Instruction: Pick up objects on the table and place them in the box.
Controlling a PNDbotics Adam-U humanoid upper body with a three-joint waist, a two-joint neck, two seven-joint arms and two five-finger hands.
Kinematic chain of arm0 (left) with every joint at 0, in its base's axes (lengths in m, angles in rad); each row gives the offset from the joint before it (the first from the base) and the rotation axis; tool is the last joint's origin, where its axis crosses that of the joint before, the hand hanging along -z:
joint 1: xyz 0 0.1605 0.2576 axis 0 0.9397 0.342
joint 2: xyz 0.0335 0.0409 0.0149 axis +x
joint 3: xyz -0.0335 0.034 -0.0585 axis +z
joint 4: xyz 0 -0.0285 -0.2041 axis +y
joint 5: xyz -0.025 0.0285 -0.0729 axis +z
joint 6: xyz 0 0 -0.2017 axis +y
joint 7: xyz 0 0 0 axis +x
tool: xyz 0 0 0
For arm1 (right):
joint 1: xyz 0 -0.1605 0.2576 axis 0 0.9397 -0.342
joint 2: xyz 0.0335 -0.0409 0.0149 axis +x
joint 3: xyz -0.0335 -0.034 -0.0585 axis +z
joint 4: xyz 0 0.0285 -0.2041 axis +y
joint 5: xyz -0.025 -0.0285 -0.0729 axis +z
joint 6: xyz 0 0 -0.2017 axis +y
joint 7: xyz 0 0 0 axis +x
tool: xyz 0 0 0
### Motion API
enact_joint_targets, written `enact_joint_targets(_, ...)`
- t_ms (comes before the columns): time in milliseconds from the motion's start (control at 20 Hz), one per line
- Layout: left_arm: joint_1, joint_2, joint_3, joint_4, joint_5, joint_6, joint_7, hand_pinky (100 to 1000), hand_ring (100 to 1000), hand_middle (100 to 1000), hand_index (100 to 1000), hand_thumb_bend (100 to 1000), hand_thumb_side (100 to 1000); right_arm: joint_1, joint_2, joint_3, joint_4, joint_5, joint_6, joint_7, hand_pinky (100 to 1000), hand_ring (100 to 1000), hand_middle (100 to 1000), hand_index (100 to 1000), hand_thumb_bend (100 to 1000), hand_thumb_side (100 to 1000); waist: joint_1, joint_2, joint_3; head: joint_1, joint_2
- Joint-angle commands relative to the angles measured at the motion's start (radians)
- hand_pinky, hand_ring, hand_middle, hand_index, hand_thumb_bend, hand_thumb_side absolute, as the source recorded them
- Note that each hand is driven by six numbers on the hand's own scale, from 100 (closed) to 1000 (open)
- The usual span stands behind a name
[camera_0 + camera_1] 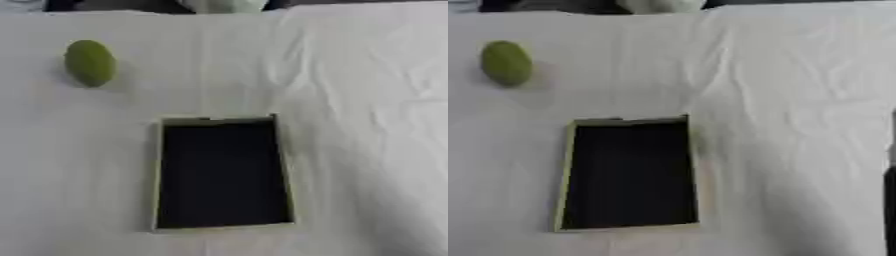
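Note:
A green oval object [89, 63] lies on the white cloth at the far left. An open box [158, 175] with a pale rim and a dark inside sits in the near middle of the table; nothing shows inside it. The green object lies apart from the box, beyond its far left corner. Neither of my hands shows in either view.
A wrinkled white cloth [367, 100] covers the table. The table's right edge [887, 170] shows in the right eye view, dark beyond it. A pale rounded shape [223, 5] sits at the far edge, top middle.

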Motion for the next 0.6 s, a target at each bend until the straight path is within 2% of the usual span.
enact_joint_targets(50, -0.009, 0.018, 0.019, -0.026, 0.004, 0.013, 0.007, 582, 653, 627, 780, 100, 511, -0.01, -0.023, -0.01, -0.02, 0.002, 0.004, -0.001, 762, 898, 606, 823, 100, 510, 0.002, -0.028, 0.004, -0.002, -0.003)
enact_joint_targets(350, -0.009, 0.027, 0.018, -0.028, -0.006, 0.025, 0.013, 583, 654, 630, 782, 100, 491, -0.008, -0.026, -0.01, -0.02, 0.003, 0.005, -0.004, 762, 897, 606, 822, 100, 510, 0.004, -0.033, 0.005, -0.009, 0.003)
enact_joint_targets(600, -0.043, 0.13, -0.005, 0.075, -0.064, -0.003, -0.017, 595, 660, 637, 794, 100, 391, -0.003, -0.032, -0.007, -0.02, 0.004, 0.006, -0.002, 762, 896, 606, 822, 100, 510, 0.013, -0.04, 0.003, -0.01, 0.014)
